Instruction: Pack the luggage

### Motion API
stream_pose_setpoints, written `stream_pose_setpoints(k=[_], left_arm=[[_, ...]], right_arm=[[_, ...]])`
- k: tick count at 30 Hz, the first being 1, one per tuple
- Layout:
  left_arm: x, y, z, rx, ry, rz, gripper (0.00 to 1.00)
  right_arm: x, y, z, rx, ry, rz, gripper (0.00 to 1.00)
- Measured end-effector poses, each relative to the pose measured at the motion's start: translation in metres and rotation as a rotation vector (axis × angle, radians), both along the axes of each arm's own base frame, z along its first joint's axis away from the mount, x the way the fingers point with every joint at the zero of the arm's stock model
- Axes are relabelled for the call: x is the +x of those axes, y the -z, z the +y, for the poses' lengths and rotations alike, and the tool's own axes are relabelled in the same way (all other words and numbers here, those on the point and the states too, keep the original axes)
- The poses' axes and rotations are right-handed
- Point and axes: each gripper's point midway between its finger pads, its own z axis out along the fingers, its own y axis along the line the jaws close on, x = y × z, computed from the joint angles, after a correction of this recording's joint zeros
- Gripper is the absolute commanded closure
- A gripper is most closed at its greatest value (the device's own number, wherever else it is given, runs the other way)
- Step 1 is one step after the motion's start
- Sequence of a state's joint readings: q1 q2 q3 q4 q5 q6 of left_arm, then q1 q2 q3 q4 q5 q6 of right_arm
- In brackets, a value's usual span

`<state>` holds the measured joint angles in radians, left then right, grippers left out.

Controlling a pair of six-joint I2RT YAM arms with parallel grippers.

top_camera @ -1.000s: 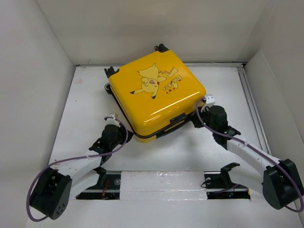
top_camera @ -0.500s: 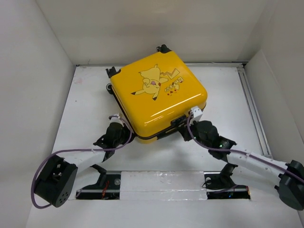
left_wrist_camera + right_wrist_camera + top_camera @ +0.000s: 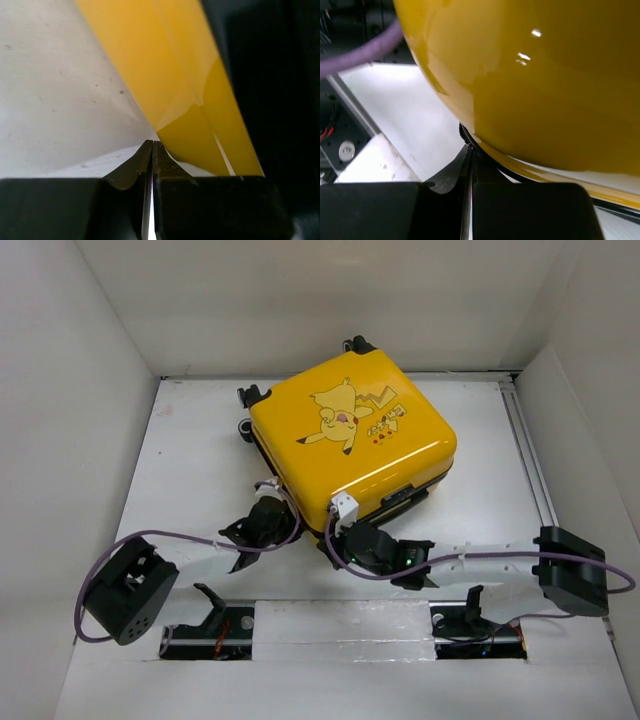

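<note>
Luggage (image 3: 352,455) mid-table (image 3: 180,475), free flanks

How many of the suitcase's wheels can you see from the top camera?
3. A nearer wheel and a farther wheel at the yellow suitcase's left corner, and a third wheel at its far corner. Another may be hidden behind the shell.

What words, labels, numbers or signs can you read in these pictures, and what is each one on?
Suitcase lid, small dark and red lettering beside the cartoon figure: too small and blurred to read.
Both wrist views: no text in view.
Nothing else in the overhead view carries readable text.
</note>
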<state>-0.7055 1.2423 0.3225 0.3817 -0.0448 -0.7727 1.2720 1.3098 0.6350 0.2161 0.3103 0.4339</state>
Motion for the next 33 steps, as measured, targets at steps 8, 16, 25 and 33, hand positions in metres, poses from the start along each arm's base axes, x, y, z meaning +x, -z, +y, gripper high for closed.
stream_pose_setpoints(k=[8, 16, 25, 33], left_arm=[[0.007, -0.009, 0.012, 0.028, -0.041, -0.036, 0.48], [0.100, -0.133, 0.099, -0.259, -0.460, -0.370, 0.19], [0.229, -0.166, 0.134, -0.547, -0.615, -0.335, 0.05], [0.301, -0.163, 0.126, -0.675, -0.594, -0.265, 0.06]], right_arm=[[0.020, -0.005, -0.008, 0.039, 0.037, -0.005, 1.00], [0.030, -0.009, -0.053, 0.079, 0.062, 0.033, 1.00], [0.025, -0.009, -0.050, 0.083, 0.022, 0.045, 1.00], [0.023, -0.007, -0.045, 0.090, 0.001, 0.052, 1.00]])
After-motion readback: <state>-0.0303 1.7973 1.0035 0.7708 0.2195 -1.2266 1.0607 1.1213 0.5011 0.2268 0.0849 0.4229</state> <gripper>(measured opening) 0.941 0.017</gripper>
